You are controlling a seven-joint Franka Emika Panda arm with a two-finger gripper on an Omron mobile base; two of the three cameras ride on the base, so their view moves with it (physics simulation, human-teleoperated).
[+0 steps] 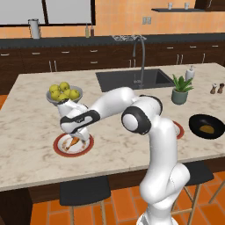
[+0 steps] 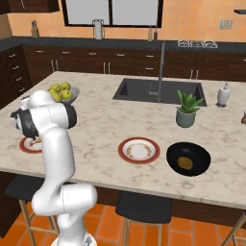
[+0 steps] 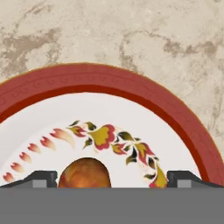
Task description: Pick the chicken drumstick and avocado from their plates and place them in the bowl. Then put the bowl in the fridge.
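My gripper [image 1: 75, 135] hangs open low over the left red-rimmed plate [image 1: 59, 147], at the island's front left. In the hand view the fingertips [image 3: 41, 178] stand wide apart on either side of the golden-orange chicken drumstick [image 3: 84, 174], which lies on that plate [image 3: 131, 92]. The drumstick [image 1: 72, 141] shows just under the hand. The second plate [image 2: 139, 150] lies bare near the front middle. The black bowl [image 2: 188, 158] sits to its right with a small brownish lump [image 2: 185, 163] inside, seemingly the avocado. The fridge is out of view.
A grey footed bowl of yellow-green fruits [image 1: 63, 93] stands just behind the left plate. The sink [image 1: 134, 79] with its tall faucet is at the back middle, a potted plant [image 1: 180, 90] and shakers [image 1: 216, 88] to the right. Stools stand under the front edge.
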